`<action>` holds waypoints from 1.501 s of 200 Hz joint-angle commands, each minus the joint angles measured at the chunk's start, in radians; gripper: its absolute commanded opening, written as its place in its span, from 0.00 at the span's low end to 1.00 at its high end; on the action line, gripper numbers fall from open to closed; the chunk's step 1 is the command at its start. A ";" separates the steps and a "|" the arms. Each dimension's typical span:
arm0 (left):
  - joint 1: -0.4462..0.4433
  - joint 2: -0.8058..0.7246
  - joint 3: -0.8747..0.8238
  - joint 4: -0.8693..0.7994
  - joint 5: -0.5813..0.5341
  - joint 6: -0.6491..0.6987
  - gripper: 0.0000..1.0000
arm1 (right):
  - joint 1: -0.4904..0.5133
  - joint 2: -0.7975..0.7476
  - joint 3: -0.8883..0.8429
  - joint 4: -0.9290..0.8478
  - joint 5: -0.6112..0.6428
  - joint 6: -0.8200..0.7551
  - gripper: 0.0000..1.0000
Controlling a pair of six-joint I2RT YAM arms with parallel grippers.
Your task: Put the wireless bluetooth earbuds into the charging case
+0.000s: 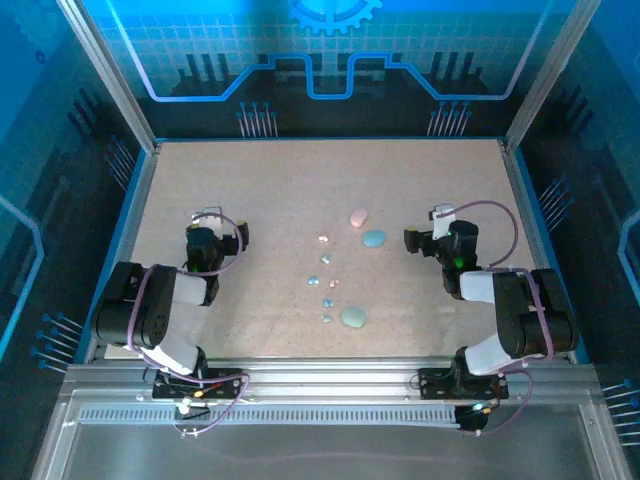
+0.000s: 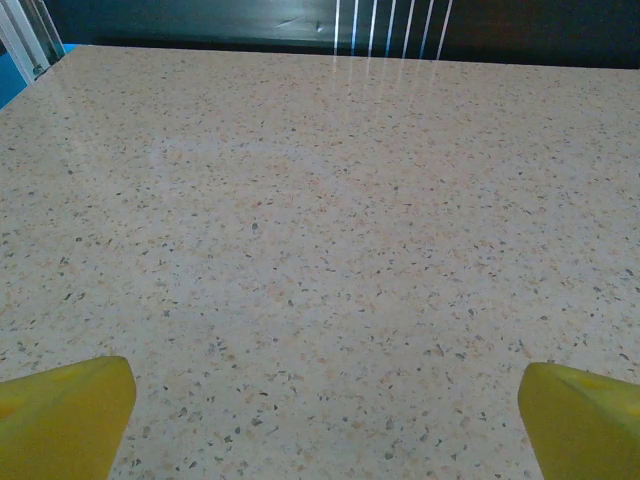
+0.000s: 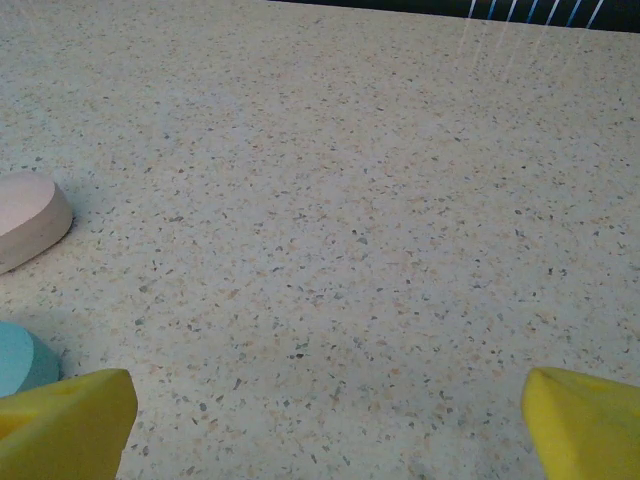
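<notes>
Speckled tabletop (image 1: 300,180) spans the enclosure floor. We note the left arm (image 1: 150,310) folded at the near left edge and the right arm (image 1: 520,315) at the near right edge, both reaching away from their bases.

Left gripper (image 2: 325,410): yellow fingertips (image 2: 65,415) sit at opposite lower corners of its wrist view, jaws spread wide, bare tabletop between them, nothing grasped. From above we see it over the left part of the table, well apart from the items.

Right gripper (image 3: 325,415): jaws likewise released and wide, nothing between them. In its wrist view the pink case (image 3: 30,220) and a teal case (image 3: 22,360) lie off to its left, outside the jaws.

Cases, from above: the pink case and that teal case lie just beside each other right of centre, near the right gripper. A second teal case (image 1: 352,317) lies nearer the front edge. All three look closed; we cannot tell for certain.

Earbuds (image 1: 326,260): we count six tiny pieces, pink and teal, scattered loosely on the tabletop in a rough line between the far pair of cases and the near case. All lie outside the cases.
</notes>
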 commanded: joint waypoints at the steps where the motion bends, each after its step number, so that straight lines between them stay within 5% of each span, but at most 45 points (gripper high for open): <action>1: -0.003 -0.013 0.016 0.005 0.018 0.003 0.99 | 0.008 0.001 0.020 0.029 0.018 -0.011 1.00; 253: 0.004 -0.013 0.019 -0.003 0.026 -0.004 0.99 | 0.006 -0.001 0.018 0.031 -0.001 -0.011 1.00; 276: 0.007 -0.030 -0.001 0.026 -0.044 -0.027 0.99 | 0.026 -0.070 0.055 -0.087 0.015 -0.033 1.00; 300: 0.002 -0.141 -0.014 -0.047 -0.011 -0.013 0.99 | 0.015 -0.151 0.206 -0.481 0.013 0.053 1.00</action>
